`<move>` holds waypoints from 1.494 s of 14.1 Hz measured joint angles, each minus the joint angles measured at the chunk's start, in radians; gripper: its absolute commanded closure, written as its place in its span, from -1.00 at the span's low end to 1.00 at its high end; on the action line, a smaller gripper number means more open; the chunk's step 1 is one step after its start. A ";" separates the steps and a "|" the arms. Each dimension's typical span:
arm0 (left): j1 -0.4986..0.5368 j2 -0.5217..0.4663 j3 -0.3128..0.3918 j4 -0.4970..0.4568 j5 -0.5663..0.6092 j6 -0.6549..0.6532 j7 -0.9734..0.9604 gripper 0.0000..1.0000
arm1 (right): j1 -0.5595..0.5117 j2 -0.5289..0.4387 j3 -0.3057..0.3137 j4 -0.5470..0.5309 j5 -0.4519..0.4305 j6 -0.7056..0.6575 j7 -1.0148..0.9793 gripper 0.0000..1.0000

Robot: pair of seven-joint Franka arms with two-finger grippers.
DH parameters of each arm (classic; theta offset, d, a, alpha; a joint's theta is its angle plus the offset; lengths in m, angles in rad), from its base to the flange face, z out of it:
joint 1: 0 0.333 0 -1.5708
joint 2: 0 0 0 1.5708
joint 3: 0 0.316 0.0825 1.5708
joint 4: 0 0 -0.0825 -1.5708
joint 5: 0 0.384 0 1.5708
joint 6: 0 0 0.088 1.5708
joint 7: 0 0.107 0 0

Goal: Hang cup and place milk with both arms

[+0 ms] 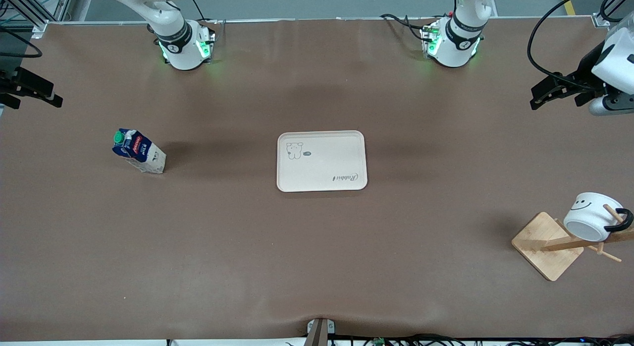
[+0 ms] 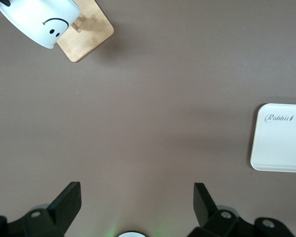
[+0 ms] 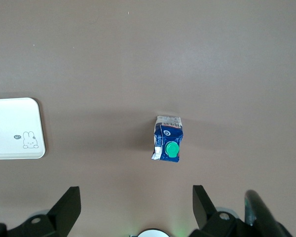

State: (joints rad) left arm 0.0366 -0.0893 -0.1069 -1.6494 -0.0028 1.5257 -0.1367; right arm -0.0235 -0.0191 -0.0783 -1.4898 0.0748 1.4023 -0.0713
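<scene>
The white cup (image 1: 589, 217) with the smiley face hangs by its black handle on a peg of the wooden rack (image 1: 545, 244), toward the left arm's end of the table and nearer the front camera than the tray. It also shows in the left wrist view (image 2: 34, 17). The milk (image 1: 139, 151) stands upright on the table toward the right arm's end; the right wrist view shows its green cap (image 3: 171, 149). My left gripper (image 1: 536, 99) is open and empty, raised at its end of the table (image 2: 137, 192). My right gripper (image 1: 52, 95) is open and empty, raised at its own end (image 3: 136, 193).
A cream tray (image 1: 322, 160) with a rabbit drawing lies in the middle of the table, with nothing on it; it shows in both wrist views (image 2: 281, 143) (image 3: 12, 128). The rack's square base (image 2: 89, 34) rests on the brown table. A camera mount (image 1: 319, 331) sits at the near edge.
</scene>
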 measured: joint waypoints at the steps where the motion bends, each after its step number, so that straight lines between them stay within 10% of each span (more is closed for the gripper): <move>1: 0.000 0.000 0.000 0.000 0.000 0.000 0.000 -1.00 | -0.003 0.000 0.000 0.000 -0.010 0.001 0.000 -1.00; 21: 0.016 0.011 0.000 0.039 0.010 0.000 -0.001 -1.00 | -0.035 -0.003 0.006 0.001 -0.040 0.003 0.000 -1.00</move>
State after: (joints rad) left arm 0.0523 -0.0787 -0.1073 -1.6106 0.0074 1.5257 -0.1373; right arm -0.0590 -0.0222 -0.0725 -1.4888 0.0353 1.4049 -0.0714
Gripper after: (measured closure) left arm 0.000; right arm 0.000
